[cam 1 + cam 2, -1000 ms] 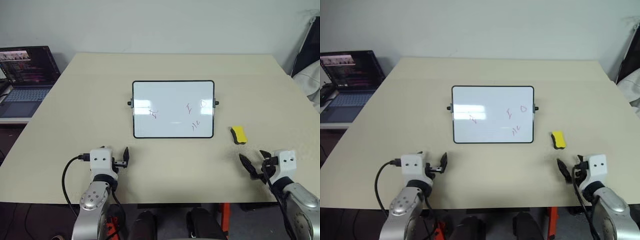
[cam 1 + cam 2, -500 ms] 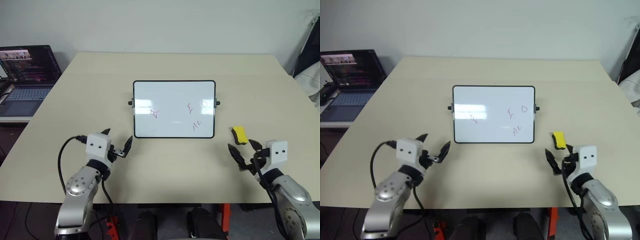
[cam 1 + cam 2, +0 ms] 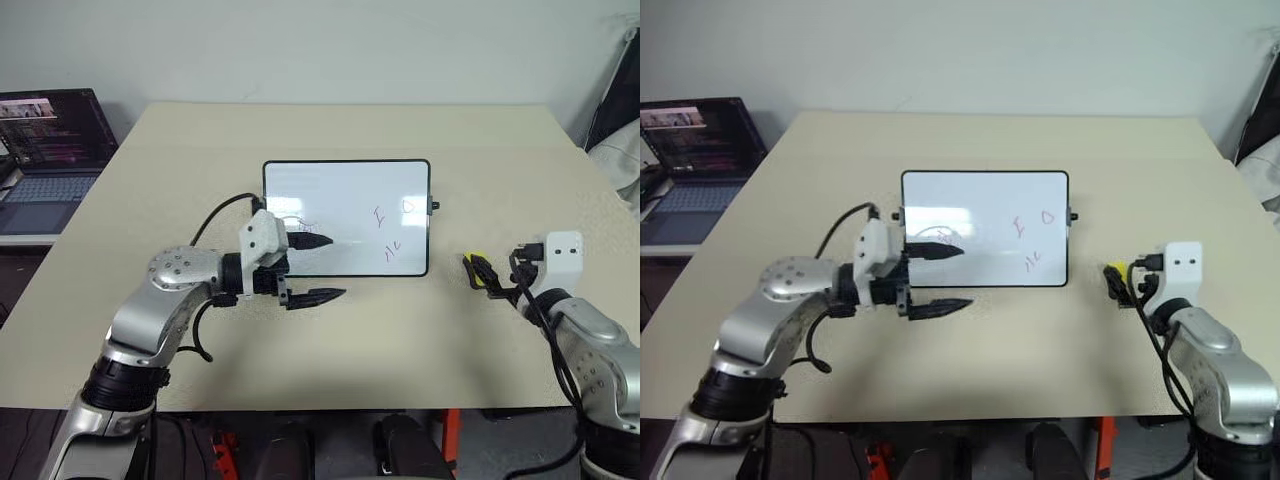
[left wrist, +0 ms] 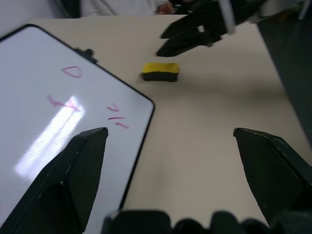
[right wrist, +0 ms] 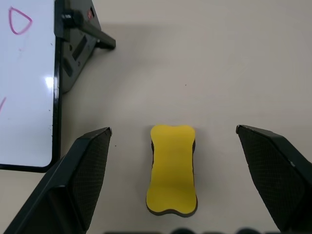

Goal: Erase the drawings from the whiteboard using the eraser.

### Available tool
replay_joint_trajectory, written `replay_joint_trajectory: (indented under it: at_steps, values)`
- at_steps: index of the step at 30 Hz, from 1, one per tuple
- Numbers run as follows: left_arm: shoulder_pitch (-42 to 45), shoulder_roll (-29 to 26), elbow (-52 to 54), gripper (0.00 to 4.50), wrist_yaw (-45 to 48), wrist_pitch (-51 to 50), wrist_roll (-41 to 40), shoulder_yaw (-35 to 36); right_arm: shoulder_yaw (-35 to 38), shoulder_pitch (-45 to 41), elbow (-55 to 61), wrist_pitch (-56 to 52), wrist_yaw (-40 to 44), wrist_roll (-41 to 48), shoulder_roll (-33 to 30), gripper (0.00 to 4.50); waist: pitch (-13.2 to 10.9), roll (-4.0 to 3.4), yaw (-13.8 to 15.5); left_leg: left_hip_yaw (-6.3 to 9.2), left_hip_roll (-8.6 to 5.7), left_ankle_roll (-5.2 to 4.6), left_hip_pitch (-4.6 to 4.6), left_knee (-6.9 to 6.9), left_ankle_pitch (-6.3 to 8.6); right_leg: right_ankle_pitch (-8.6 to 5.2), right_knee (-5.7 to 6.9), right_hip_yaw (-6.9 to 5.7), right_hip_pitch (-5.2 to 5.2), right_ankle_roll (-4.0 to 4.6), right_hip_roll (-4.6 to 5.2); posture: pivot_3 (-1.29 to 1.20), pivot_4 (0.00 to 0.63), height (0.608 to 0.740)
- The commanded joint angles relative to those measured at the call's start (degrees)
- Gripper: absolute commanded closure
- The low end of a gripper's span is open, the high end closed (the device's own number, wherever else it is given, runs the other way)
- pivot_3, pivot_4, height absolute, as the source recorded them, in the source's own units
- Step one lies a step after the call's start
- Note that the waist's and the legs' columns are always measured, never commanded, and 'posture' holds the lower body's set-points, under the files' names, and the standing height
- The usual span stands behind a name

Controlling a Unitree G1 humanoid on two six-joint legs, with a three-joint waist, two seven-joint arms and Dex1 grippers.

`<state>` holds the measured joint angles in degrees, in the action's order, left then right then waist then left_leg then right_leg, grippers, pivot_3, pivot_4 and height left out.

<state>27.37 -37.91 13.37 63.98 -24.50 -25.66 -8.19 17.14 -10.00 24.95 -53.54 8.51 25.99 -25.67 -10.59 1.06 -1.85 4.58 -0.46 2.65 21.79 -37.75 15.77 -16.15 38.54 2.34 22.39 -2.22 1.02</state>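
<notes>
Since a second ago both arms came up off the counter's [image 3: 120, 300] near edge: the left gripper [image 3: 312, 268] swung in over the whiteboard's [image 3: 345, 190] lower left part, jaws released wide; the right gripper [image 5: 179, 141] sits right over the eraser [image 5: 173, 168], jaws spread and empty. Eraser lies flat just right of the whiteboard. Looks light and a bit squishy, so I'd pinch its long sides mid-length. Drawings [image 3: 390, 230] untouched.
</notes>
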Motion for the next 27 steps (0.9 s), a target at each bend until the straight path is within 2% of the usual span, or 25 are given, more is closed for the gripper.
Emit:
replay_joint_trajectory:
  at_steps: [1,5,15,18,25,27]
  values:
    - [3.03,1.2,-0.74,0.0,2.38,0.28,-0.29,-1.7,-0.12,-2.95,-2.55,-1.04,0.13,-0.37,-0.5,0.01,0.0,0.0,0.01,0.0,0.0,-0.01,0.0,0.0,0.01,0.0,0.0,0.0,0.0,0.0,0.0,0.0,0.15,0.74]
    - [3.93,2.18,-1.94,0.0,2.56,0.61,0.47,-2.0,-3.12,-4.3,-7.9,2.37,0.56,-3.79,-0.77,0.01,0.0,0.0,-0.05,-0.01,0.01,-0.04,0.01,0.0,0.02,-0.01,0.0,0.01,0.01,-0.02,0.01,0.0,0.15,0.74]
    - [2.58,1.65,-1.09,0.0,2.52,0.32,0.62,-1.69,-5.4,-6.44,-15.11,6.9,1.68,-6.99,1.05,0.01,0.0,-0.01,-0.01,0.01,0.01,-0.05,0.09,-0.01,0.03,-0.01,0.08,0.09,0.18,-0.02,0.01,0.0,0.15,0.74]
    - [1.2,1.01,-0.52,0.0,2.42,0.47,0.87,-1.5,-5.25,-6.43,-16.2,7.52,1.18,-7.91,1.58,0.57,0.0,-0.01,-0.04,0.01,0.01,-0.05,0.09,-0.02,0.03,-0.01,0.09,0.13,0.2,-0.02,0.02,0.0,0.15,0.74]
    - [-1.07,0.46,-0.03,0.0,1.32,0.36,1.04,-0.91,-4.6,-6.45,-15.86,7.98,1.2,-8.31,2.27,3.1,0.0,-0.01,-0.01,0.02,0.02,-0.05,0.1,-0.05,0.03,-0.01,0.18,0.15,0.25,-0.02,0.02,0.0,0.15,0.74]
    - [-1.94,0.37,-0.07,0.0,-0.11,-0.48,1.06,-0.28,-4.51,-6.33,-15.01,7.76,1.25,-8.1,2.45,3.2,0.0,-0.01,-0.02,0.02,0.02,-0.05,0.09,-0.05,0.03,-0.01,0.19,0.16,0.25,-0.01,0.02,0.0,0.15,0.74]
